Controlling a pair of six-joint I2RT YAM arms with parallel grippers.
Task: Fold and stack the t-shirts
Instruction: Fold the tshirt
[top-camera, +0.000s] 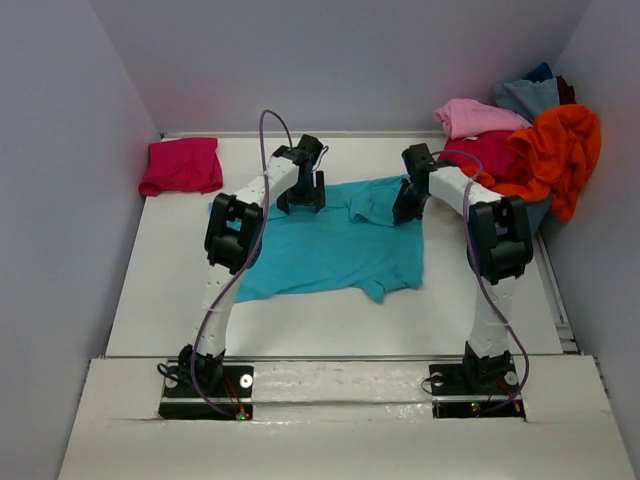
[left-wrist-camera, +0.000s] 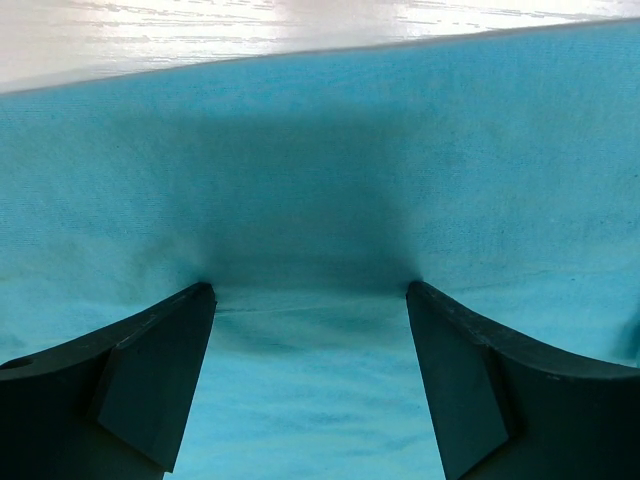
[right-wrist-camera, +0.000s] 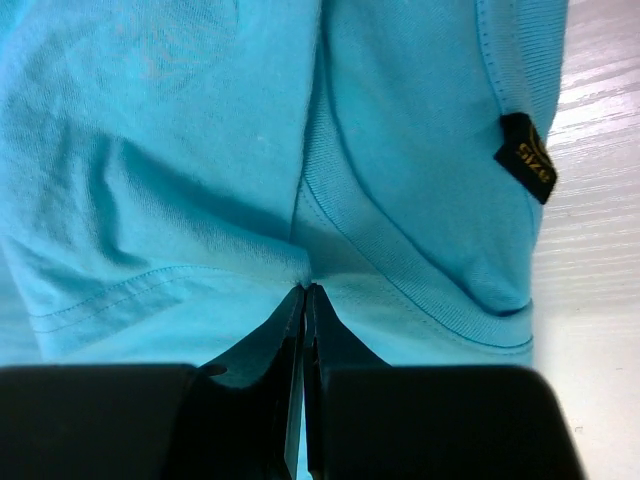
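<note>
A bright turquoise t-shirt (top-camera: 320, 250) lies spread on the white table (top-camera: 300, 320), with its far right part folded over near the collar. My left gripper (top-camera: 300, 203) stands open at the shirt's far edge, both fingertips (left-wrist-camera: 203, 293) pressed onto the flat cloth (left-wrist-camera: 320, 180). My right gripper (top-camera: 407, 212) is shut on a pinch of the turquoise t-shirt (right-wrist-camera: 180, 150) beside the ribbed collar (right-wrist-camera: 400, 262); the cloth puckers at its tips (right-wrist-camera: 305, 290). A small black label (right-wrist-camera: 526, 155) shows at the shirt's edge.
A folded magenta-pink shirt (top-camera: 182, 165) lies at the back left corner. At the back right sits a heap of shirts: light pink (top-camera: 478, 117), orange (top-camera: 555, 150), dusty blue (top-camera: 530, 95) and crimson (top-camera: 490, 155). Walls close in the sides and back.
</note>
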